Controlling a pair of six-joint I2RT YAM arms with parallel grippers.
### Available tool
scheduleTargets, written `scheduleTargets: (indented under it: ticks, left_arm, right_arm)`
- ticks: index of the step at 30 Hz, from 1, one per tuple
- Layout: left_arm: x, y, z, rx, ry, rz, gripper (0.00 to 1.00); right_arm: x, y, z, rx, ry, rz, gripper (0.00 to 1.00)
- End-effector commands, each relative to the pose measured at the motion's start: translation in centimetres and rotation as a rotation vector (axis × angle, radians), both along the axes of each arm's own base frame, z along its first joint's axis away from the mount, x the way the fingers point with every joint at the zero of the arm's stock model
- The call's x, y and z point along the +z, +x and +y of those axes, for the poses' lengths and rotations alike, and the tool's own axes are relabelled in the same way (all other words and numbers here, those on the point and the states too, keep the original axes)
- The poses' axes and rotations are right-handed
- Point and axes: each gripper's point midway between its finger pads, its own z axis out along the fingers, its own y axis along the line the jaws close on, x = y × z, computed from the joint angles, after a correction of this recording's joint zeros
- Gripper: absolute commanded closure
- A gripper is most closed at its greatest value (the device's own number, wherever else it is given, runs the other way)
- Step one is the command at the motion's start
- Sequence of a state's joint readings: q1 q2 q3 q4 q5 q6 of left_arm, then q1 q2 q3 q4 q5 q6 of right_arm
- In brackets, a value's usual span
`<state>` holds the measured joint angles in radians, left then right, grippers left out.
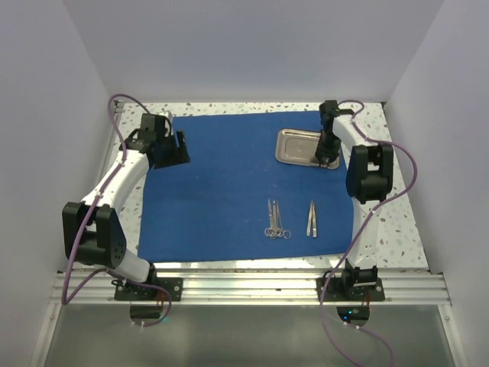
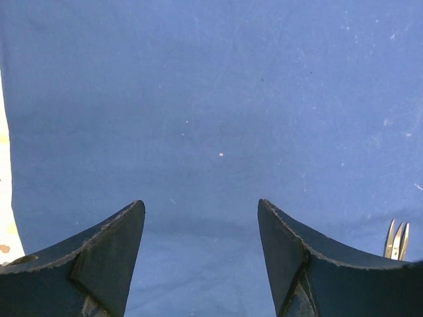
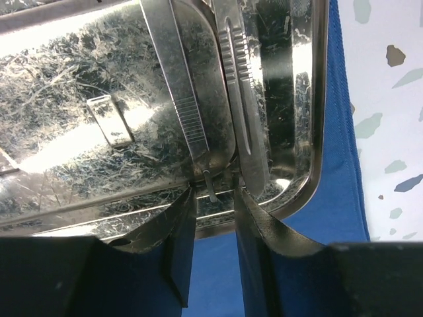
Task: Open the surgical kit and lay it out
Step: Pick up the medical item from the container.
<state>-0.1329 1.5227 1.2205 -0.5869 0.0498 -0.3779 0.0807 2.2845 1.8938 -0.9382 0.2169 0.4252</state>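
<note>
Right wrist: one tray [image 3: 66, 79] holds two tools [image 3: 188, 112]; right hand [image 3: 213, 198] narrowly apart, left hand [image 2: 201, 208] apart.

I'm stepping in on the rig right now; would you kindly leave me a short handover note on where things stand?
Left gripper: open, empty, over bare blue cloth.
Right gripper: jaws narrowly apart at the rim of the steel tray, straddling instrument ends; no grip evident.
Done: cloth spread flat; ring-handled instruments and tweezers laid side by side on its near half.
Left: the tray, on the cloth's far right, holds two slim pieces, ridged forceps and a flat handle; likely lift them out and lay them beside the others.
</note>
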Motion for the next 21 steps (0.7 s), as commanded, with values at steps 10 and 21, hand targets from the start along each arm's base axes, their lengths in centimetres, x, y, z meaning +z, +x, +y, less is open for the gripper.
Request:
scheduleTargets:
  ticks: [10,21]
  left_arm:
    - [1.3,0.0,0.9,0.021,0.033,0.004,0.28]
    - [1.5,-0.6,0.5,0.034,0.027,0.018,0.29]
  right_arm:
    - [-4.6,-0.2,-0.6,-0.007,0.028,0.052,0.83]
    - [-5.8,-1.1,0.7,0.015,0.111,0.055,1.00]
